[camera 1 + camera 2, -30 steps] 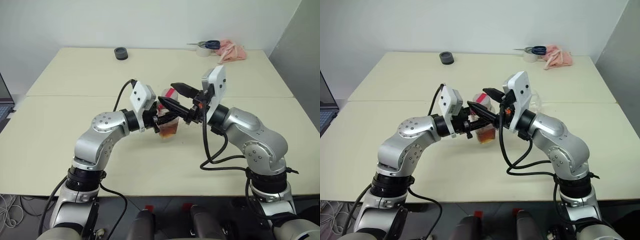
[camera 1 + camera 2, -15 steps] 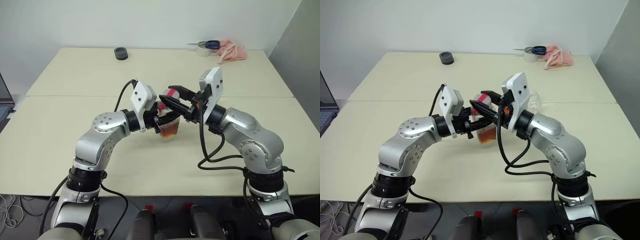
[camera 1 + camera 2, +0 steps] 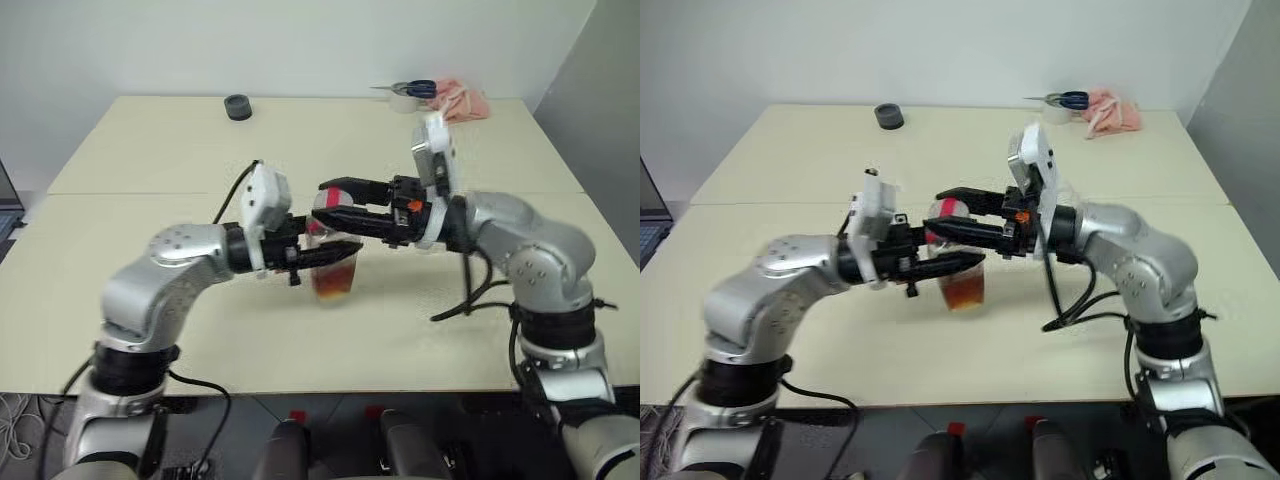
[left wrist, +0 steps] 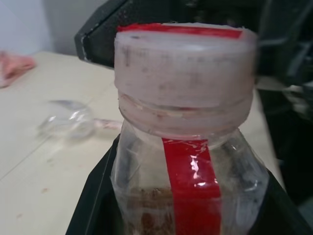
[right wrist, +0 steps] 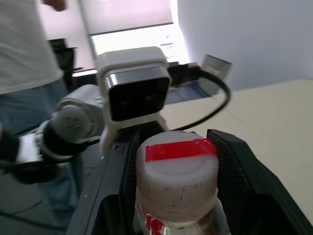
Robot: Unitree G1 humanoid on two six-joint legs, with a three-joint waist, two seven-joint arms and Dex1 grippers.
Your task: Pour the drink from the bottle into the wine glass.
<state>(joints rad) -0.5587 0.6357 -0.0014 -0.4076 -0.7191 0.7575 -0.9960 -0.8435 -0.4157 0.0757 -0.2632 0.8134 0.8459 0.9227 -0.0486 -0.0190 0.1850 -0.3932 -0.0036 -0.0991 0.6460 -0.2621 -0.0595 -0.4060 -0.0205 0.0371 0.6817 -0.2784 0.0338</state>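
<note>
While my left gripper [image 3: 325, 255] clamps the clear plastic bottle [image 3: 335, 265] by its body, above the tabletop's [image 3: 150, 150] middle, my right gripper [image 3: 335, 203] straddles its ribbed white cap [image 5: 177, 172], red-taped on top. Amber drink [image 3: 964, 290] fills the bottle's lower part. The wine glass [image 4: 68, 120] lies a little right of the tabletop's middle.

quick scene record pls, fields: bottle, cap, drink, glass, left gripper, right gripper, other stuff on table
bottle: upright bottle, lifted off the table
cap: cap still on
drink: amber drink in the bottle's lower part
glass: wine glass lying on its side on the table
left gripper: left gripper shut on the bottle's body
right gripper: right gripper, fingers either side of the cap; contact unclear
other: tape roll, scissors, pink cloth
</note>
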